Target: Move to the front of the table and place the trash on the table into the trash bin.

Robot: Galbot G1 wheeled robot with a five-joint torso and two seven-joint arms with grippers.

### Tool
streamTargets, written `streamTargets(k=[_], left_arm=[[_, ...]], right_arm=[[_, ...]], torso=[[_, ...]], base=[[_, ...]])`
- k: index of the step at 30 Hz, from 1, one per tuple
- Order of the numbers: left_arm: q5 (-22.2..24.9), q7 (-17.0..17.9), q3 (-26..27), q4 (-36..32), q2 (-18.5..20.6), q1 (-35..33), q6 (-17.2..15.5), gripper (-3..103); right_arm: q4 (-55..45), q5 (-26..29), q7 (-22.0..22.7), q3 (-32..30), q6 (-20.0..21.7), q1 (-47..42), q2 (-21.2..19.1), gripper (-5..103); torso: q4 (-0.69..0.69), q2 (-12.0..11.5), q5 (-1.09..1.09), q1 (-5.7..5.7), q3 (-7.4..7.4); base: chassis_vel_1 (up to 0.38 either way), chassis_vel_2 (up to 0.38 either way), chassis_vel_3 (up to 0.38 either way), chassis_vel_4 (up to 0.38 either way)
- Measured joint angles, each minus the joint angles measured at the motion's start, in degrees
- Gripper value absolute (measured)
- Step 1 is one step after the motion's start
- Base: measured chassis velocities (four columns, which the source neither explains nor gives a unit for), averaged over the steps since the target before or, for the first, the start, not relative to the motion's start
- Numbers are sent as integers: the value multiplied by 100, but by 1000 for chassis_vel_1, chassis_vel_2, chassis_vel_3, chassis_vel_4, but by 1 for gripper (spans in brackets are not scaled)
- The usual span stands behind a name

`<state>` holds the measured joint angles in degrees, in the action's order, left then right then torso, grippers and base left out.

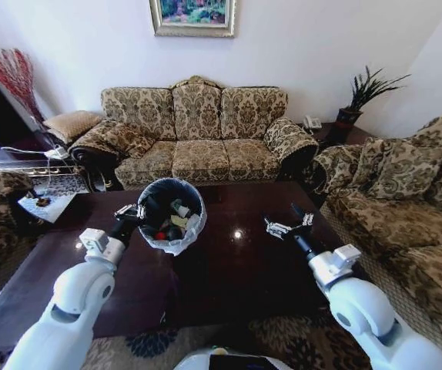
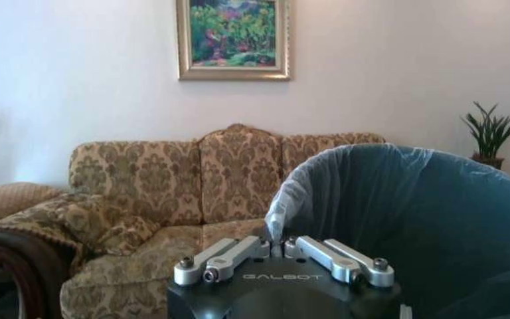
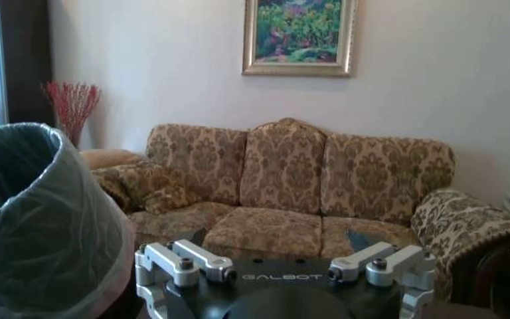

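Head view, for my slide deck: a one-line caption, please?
Trash lies in the bin held over the table, left pincer at its rim, right pincer open above the table.

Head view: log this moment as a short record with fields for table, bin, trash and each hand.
table: glossy dark brown wooden coffee table, before the patterned sofa
bin: small round black bin with whitish bag liner, held over the table
trash: bottle and wrappers inside the bin
left hand: shut, at the bin's rim
right hand: open, above the tabletop

glossy dark brown table [image 1: 244, 254], black trash bin [image 1: 172, 216], gold floral-patterned sofa [image 1: 198, 135]
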<state>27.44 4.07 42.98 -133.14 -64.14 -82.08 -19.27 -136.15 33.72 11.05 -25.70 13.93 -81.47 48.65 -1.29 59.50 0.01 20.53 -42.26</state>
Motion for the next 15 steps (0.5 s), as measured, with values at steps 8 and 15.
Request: streamTargets(k=[8, 15], left_arm=[[-9, -32, 168, -140, -227, -183, 68, 3], [-9, -28, 171, -231, -274, -264, 76, 3]], right_arm=[[-5, -16, 14, 186, 28, 9, -53, 100], [-5, -109, -2, 234, 17, -53, -8, 100]], torso=[[-1, 0, 1, -3, 1], [2, 0, 2, -3, 0]], base=[[285, -295, -286, 305], [346, -351, -330, 331]])
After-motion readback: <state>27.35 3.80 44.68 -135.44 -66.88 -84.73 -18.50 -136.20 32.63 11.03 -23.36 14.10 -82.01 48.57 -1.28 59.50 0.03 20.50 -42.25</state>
